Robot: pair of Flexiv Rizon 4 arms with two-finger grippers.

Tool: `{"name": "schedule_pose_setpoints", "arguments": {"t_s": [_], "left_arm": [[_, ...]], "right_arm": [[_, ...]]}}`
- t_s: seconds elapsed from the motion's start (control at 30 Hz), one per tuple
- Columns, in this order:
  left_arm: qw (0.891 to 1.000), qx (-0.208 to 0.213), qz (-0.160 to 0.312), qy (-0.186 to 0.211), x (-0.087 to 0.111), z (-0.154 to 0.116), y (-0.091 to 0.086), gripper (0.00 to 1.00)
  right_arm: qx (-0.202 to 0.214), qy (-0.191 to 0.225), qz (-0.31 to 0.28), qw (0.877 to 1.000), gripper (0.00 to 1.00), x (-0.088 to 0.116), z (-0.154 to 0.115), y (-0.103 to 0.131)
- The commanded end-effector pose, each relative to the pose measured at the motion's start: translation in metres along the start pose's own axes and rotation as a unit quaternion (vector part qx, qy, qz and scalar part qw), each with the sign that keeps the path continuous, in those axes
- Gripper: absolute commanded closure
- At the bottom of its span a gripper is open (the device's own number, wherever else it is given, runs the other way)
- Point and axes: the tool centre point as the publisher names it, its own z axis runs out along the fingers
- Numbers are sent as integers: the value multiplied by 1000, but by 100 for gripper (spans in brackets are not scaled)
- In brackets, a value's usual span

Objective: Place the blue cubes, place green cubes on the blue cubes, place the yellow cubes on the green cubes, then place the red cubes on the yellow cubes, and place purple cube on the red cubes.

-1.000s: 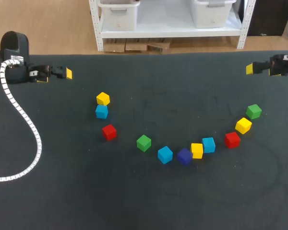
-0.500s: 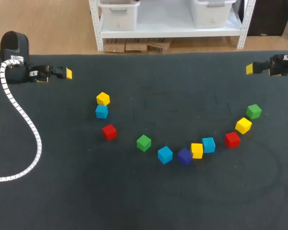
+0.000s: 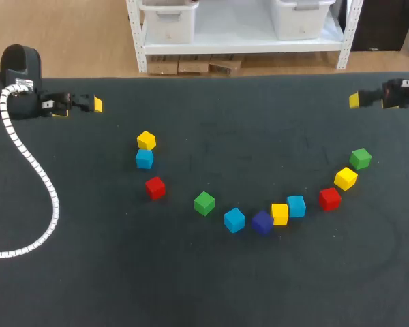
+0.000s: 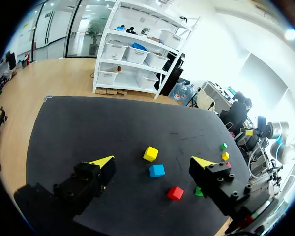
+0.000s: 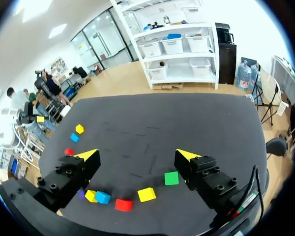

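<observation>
Nothing has moved since a second ago: arms parked, cubes unstacked.
The left gripper [image 4: 153,161] and right gripper [image 5: 137,154] hang wide open, holding nothing, over the table's [image 3: 204,293] far corners. All the cubes lie singly in a loose arc between them. At its near middle, the purple cube [image 3: 262,222] touches a yellow cube [image 3: 279,214], with a blue cube [image 3: 234,220] just beside.

No text or number can be read; the small white label [image 3: 24,84] on the left arm [image 3: 19,63] is too small to make out
</observation>
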Motion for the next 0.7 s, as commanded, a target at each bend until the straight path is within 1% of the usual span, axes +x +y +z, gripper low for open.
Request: {"name": "schedule_pose_setpoints", "arguments": {"t_s": [0.03,0.17,0.3,0.33,0.37,0.4,0.6,0.63,0.67,0.7], "left_arm": [[1000,0,0,0,0,0,0,0],[1000,0,0,0,0,0,0,0],[1000,0,0,0,0,0,0,0],[1000,0,0,0,0,0,0,0],[1000,0,0,0,0,0,0,0],[1000,0,0,0,0,0,0,0],[1000,0,0,0,0,0,0,0],[1000,0,0,0,0,0,0,0],[1000,0,0,0,0,0,0,0],[1000,0,0,0,0,0,0,0]], "right_arm": [[39,20,-18,999,0,-7,-5,3],[53,48,-37,997,0,-8,-6,3],[83,87,-83,989,0,-12,-8,4],[89,101,-97,986,0,-13,-9,4],[99,124,-118,980,0,-15,-9,5],[109,137,-134,975,0,-16,-9,5],[144,204,-178,952,0,-21,-11,7],[80,220,-96,967,0,-21,-11,7],[12,235,-20,972,0,-20,-34,-17],[-61,252,54,964,0,-18,-57,-41]]}}
